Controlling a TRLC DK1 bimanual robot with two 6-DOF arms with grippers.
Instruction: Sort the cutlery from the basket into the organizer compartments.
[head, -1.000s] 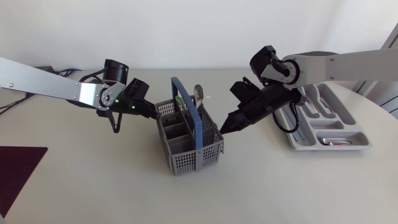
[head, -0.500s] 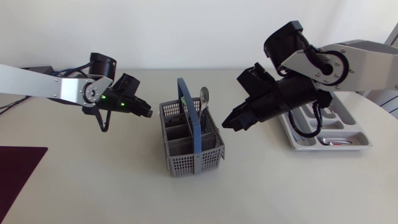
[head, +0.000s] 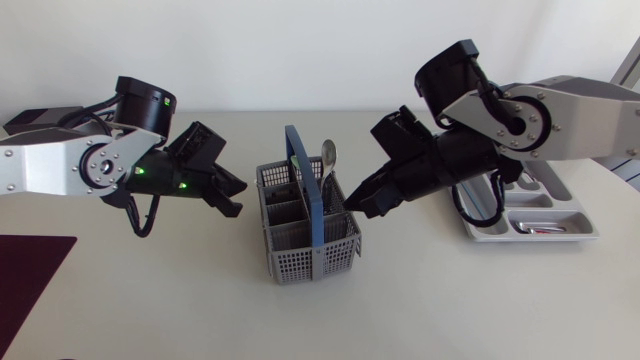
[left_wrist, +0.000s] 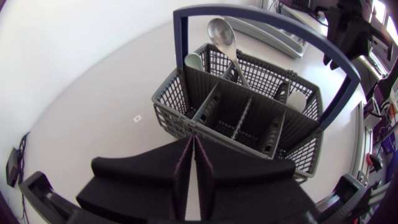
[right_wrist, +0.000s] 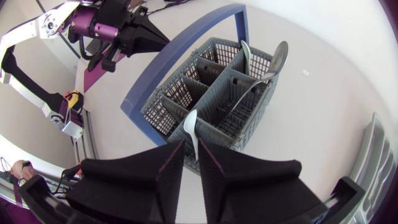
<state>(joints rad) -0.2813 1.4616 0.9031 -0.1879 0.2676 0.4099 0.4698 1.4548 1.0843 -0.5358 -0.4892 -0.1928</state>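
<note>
The left arm comes in low over the table (head: 120, 290), its left gripper (head: 232, 192) pointed at the basket (head: 298, 258) and still moving just short of its rim; the wrist view shows the two fingers pressed together with nothing between them. The grey mesh basket stands at mid-table under an upright blue handle (head: 306, 190). A large spoon (head: 328, 153) stands in a far compartment, bowl up and leaning on the rim, with a smaller spoon (left_wrist: 193, 60) in the next far compartment. The right gripper (head: 358, 203) sits at the basket's right edge, fingers slightly open and empty, with a pale cutlery piece (right_wrist: 190, 124) that stands ahead of them in the basket. The grey organizer (head: 578, 218) lies near the table's right edge, one utensil (head: 545, 229) in its near compartment
</note>
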